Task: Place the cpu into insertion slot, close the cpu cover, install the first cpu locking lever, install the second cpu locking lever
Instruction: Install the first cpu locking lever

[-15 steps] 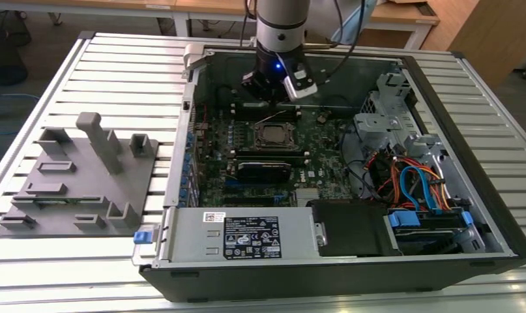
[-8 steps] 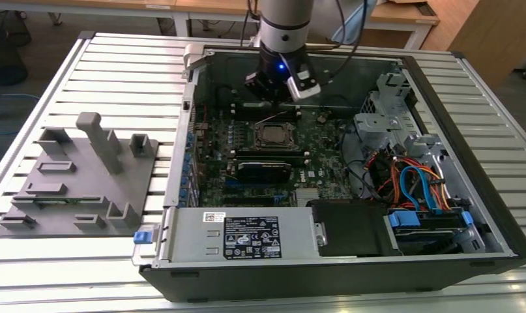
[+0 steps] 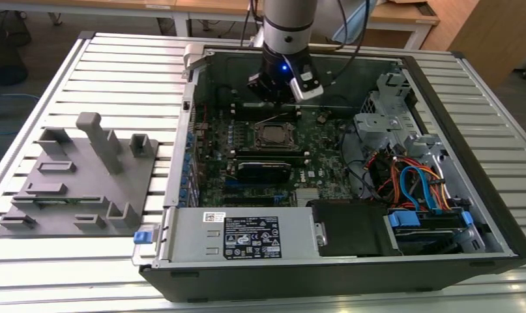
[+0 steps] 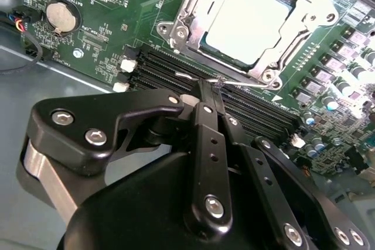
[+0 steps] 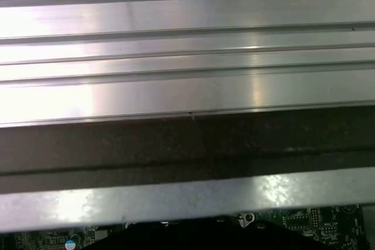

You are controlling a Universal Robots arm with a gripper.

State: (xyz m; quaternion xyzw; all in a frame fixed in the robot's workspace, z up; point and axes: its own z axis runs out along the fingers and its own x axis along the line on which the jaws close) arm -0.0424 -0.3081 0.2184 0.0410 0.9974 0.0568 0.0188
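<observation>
The cpu (image 4: pixel 246 21) lies flat in the insertion slot (image 3: pixel 274 135) on the green board, its silver top showing through the window of the cpu cover (image 4: pixel 190 13), which lies down around it. A thin wire locking lever (image 4: pixel 249 84) runs along the socket's near edge, beside the memory slots. My gripper (image 4: pixel 211 89) is shut, and its black fingertips rest against that lever wire. In the exterior view the gripper (image 3: pixel 278 99) hangs inside the open computer case, just behind the socket.
Black memory slots (image 4: pixel 158 68) and a coin battery (image 4: pixel 60 17) lie near the fingers. A drive cage with coloured cables (image 3: pixel 410 176) fills the case at the exterior view's right, and a power supply (image 3: pixel 245 238) sits in front. A grey fixture plate (image 3: pixel 80 182) sits on the slatted table.
</observation>
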